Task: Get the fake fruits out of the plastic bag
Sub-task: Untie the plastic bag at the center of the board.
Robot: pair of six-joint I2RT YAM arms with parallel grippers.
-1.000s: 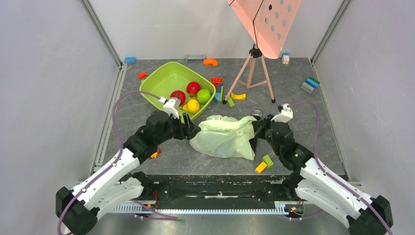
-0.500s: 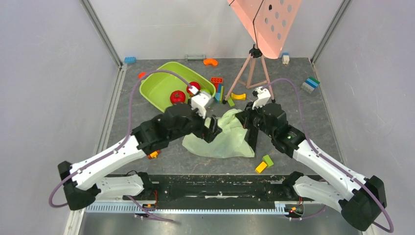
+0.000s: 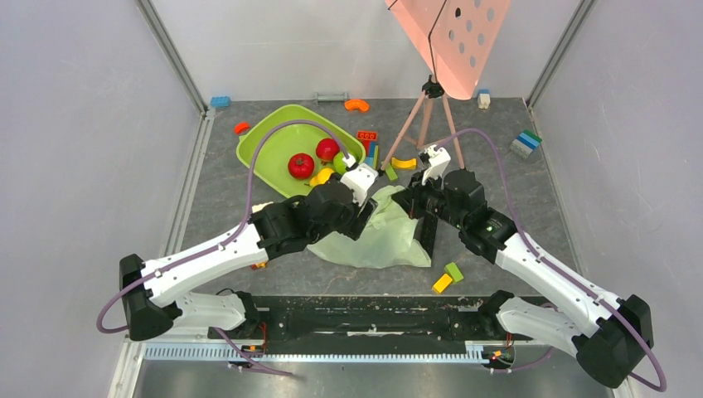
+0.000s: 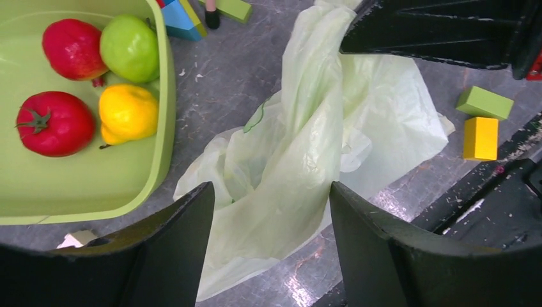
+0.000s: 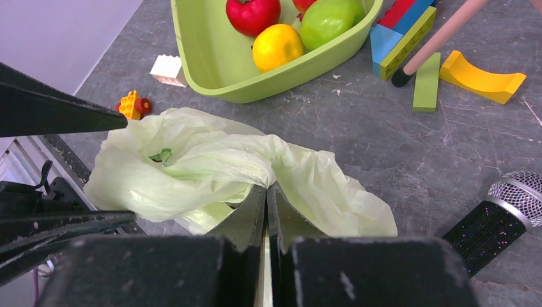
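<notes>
The pale-green plastic bag (image 3: 377, 242) lies crumpled on the table between my arms and also shows in the left wrist view (image 4: 300, 160). My right gripper (image 3: 411, 207) is shut on a fold of its upper edge (image 5: 266, 189) and holds that fold raised. My left gripper (image 3: 365, 219) is open and hovers just above the bag's left part (image 4: 270, 192), with nothing in it. A round green fruit (image 4: 130, 48) sits in the lime tub (image 3: 269, 145) with the tomato, apple and pear. The grape bunch, dark round fruit and avocado half are hidden.
A pink tripod stand (image 3: 431, 116) is behind the bag. A black microphone (image 5: 505, 211) lies by the bag's right side. Yellow and green blocks (image 3: 448, 278) sit near the front edge. Toy bricks (image 3: 369, 149) lie beside the tub.
My left arm swung right and forward, from beside the bag to over it. My right gripper moved left and back with the bag's edge, pulling the bag up and narrower.
</notes>
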